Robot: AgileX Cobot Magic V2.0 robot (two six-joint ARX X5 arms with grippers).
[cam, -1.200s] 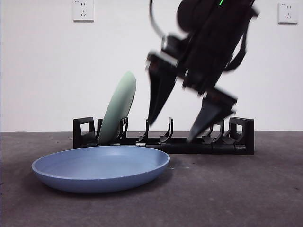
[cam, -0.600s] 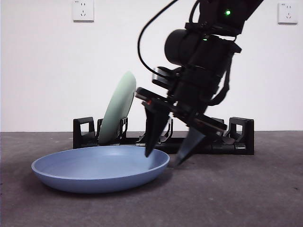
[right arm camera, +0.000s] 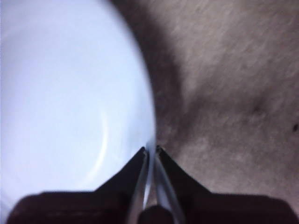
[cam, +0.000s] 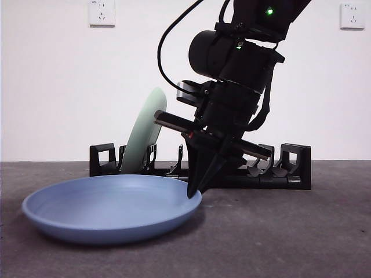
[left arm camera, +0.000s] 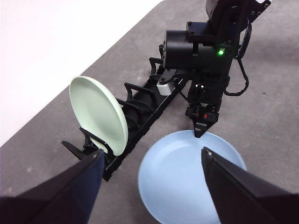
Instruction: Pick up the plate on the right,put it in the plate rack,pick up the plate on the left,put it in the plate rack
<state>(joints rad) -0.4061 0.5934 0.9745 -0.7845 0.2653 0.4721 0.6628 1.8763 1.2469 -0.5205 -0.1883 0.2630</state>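
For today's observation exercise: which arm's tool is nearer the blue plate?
Right. The right tool is clamped on the blue plate at its rim; the left tool hangs open above, apart from it.

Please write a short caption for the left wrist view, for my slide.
Right gripper shut on the blue plate rim; green plate stands in the plate rack.

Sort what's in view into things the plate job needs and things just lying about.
Needed: blue plate, rim pinched in right gripper; green plate standing in plate rack; left gripper, open, waiting above.
Lying about: wall sockets.
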